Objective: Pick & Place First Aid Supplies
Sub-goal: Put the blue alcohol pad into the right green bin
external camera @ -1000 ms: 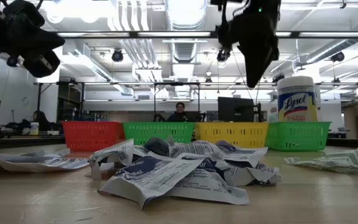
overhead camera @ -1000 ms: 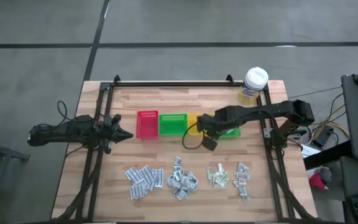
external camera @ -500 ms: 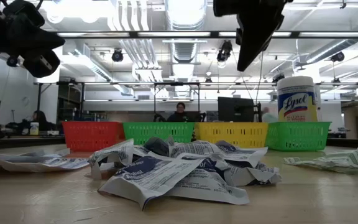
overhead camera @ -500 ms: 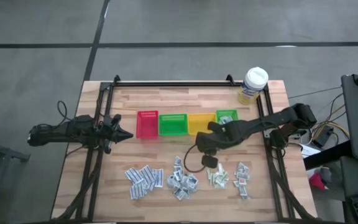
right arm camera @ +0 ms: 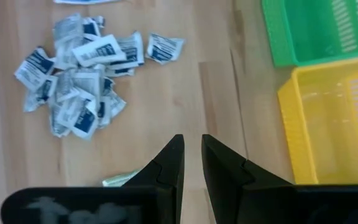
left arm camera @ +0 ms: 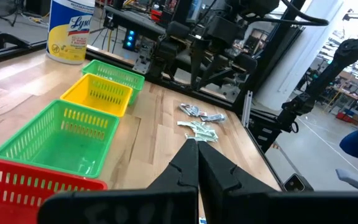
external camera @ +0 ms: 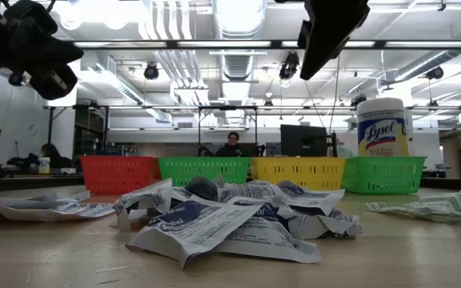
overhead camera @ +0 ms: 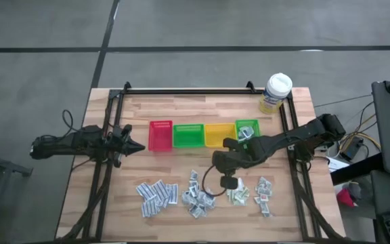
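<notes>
The right gripper (overhead camera: 228, 181) is hanging over the small packets (overhead camera: 198, 194) near the tabletop's front edge, its fingers a little apart and holding nothing. The left gripper (overhead camera: 135, 146) is waiting by the left edge, pinched shut.

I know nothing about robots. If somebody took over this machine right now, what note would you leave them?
Left pincer: shut, empty, parked at the table's left side beside the red bin.
Right pincer: jaws slightly apart, holding nothing, raised above the table between the sachet piles and the bins.
Supplies: four piles along the table's near edge: white-blue, grey-silver, pale green, white-red.
Done: a few items lie in the right-hand green bin; the other bins look empty.
Left: nearly all the sorting.
</notes>
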{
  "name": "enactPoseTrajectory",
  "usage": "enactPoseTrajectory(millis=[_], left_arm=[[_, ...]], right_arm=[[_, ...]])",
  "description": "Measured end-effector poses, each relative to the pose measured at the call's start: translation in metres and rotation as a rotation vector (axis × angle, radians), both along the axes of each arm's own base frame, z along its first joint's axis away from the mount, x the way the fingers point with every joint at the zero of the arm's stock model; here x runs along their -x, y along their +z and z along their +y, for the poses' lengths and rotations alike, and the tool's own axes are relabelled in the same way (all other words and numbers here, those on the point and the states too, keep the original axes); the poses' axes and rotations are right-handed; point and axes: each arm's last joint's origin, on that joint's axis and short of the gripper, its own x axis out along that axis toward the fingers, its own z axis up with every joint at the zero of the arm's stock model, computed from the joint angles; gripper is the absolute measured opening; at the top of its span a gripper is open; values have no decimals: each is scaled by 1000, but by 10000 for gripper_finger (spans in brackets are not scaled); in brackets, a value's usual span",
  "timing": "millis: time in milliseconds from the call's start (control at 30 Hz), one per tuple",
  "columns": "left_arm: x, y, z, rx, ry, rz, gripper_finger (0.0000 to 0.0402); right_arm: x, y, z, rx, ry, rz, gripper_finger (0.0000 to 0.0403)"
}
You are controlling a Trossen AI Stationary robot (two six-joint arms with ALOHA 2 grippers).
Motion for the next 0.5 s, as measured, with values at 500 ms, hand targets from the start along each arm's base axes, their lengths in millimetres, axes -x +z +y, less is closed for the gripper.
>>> enactPoseTrajectory(millis=[500], left_arm=[[0,0,0,0,0,0,0]], right_arm=[[0,2,18,-18,54,-55,52]])
